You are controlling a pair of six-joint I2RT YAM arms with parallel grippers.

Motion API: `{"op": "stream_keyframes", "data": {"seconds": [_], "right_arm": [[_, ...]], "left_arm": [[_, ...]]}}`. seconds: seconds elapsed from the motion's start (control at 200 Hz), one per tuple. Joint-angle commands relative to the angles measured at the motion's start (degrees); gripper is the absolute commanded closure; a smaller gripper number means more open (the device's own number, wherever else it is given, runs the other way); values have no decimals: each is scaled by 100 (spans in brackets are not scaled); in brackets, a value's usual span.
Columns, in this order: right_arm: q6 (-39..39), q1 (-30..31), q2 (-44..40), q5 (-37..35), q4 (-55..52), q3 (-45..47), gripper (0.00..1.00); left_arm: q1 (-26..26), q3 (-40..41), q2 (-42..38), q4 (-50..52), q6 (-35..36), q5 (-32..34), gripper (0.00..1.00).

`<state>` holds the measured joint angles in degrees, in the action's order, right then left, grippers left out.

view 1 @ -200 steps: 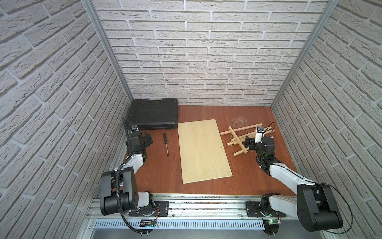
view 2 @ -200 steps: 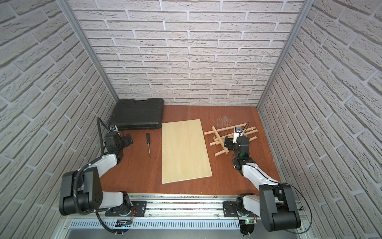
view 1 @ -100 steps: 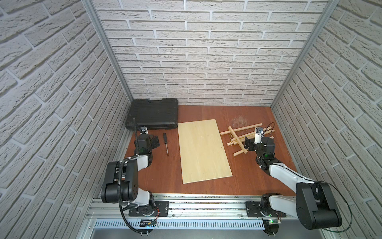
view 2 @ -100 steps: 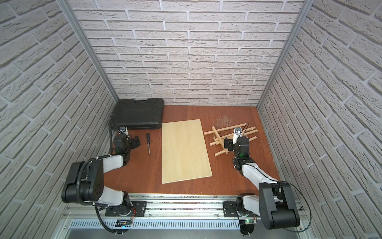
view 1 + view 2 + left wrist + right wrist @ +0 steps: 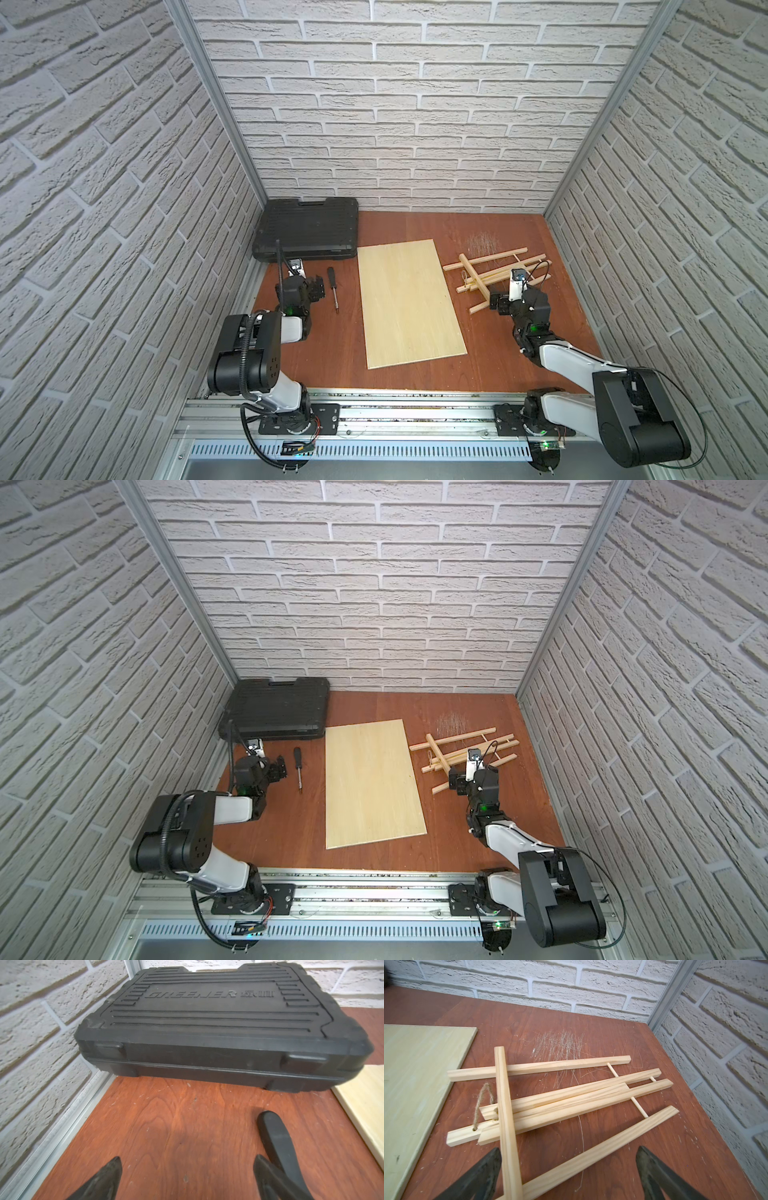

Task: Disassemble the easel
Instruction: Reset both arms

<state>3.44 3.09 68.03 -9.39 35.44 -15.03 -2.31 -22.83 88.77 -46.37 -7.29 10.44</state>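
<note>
Hovering by the easel (image 5: pixel 571 1101), flat at the tabletop's (image 5: pixel 612 1022) right rear, the right claw (image 5: pixel 569 1150) stands spread and empty, seemingly poised to grasp; next it must close on one slat.

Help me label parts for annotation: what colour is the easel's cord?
Tan-brown twine on the pale-wood easel; the right wrist view shows it best.

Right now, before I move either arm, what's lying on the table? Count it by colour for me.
Light wood: 2 (easel, board)
Black: 2 (tool case, black-handled screwdriver)
Total: 4
</note>
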Motion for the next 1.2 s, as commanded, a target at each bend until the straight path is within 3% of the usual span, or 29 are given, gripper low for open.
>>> {"op": "stream_keyframes", "data": {"seconds": [0.0,0.225,0.315,0.4,0.78,0.99,1.06,1.195], "right_arm": [[176,117,-144,-169,625,103,0],[110,227,-477,-340,1051,560,0],[-155,222,-574,-44,1167,648,0],[-287,213,-192,219,2071,899,0],[-350,214,848,77,2446,571,0],[-327,216,2208,-38,4382,736,1],[-369,217,1955,-212,3678,584,1],[-463,219,1548,-179,861,-666,1]], "left_arm": [[45,164,136,-853,166,-51,2],[156,288,119,-1057,289,1,2],[173,296,119,-1068,308,24,2],[199,322,122,-1115,337,29,2],[239,358,123,-1195,374,81,2],[171,219,145,-964,163,435,2],[118,191,133,-896,102,410,2],[85,179,125,-857,77,364,2]]}}
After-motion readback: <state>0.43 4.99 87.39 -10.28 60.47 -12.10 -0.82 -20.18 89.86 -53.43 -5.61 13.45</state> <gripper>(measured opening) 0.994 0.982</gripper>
